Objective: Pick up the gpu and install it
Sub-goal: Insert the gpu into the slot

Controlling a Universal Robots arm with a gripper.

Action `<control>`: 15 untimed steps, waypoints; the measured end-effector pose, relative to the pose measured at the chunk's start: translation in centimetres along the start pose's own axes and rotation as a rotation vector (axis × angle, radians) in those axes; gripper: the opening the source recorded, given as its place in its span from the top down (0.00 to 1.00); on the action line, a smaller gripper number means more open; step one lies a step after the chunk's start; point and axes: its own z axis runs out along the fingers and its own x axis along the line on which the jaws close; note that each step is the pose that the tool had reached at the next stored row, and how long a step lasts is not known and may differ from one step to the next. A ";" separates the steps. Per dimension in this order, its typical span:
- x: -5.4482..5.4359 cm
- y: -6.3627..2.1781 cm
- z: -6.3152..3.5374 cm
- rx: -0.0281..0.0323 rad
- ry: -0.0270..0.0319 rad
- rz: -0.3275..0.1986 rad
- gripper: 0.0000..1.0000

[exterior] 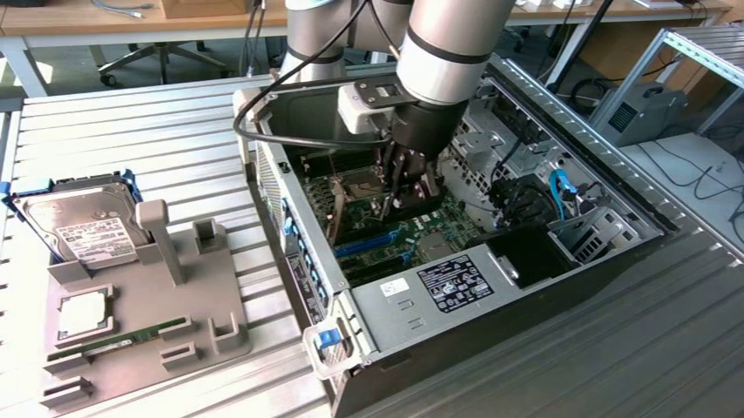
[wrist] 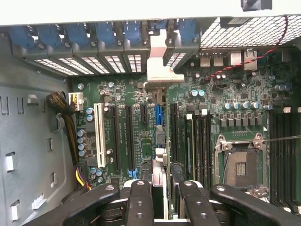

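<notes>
My gripper reaches down into the open computer case, over the green motherboard. It is shut on the gpu, a thin card seen edge-on. The card runs from between the black fingers to its silvery end bracket at the case's rear slot openings. It stands upright over the slot area, in line with a blue slot. Whether its lower edge touches a slot cannot be told. In the exterior view the gpu shows as a dark, brownish piece beside the fingers.
A grey parts stand lies at the exterior view's left, holding a silver hard drive and a green memory stick. Case walls, a drive cage and cables hem in the gripper. A bare processor socket lies beside the slots.
</notes>
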 end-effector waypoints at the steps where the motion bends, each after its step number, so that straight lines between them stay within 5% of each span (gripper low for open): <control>1: 0.0 0.08 0.02 -0.0001 0.0002 -0.005 0.73; 15: 0.1 1.14 1.06 -0.0005 0.0008 -0.025 0.73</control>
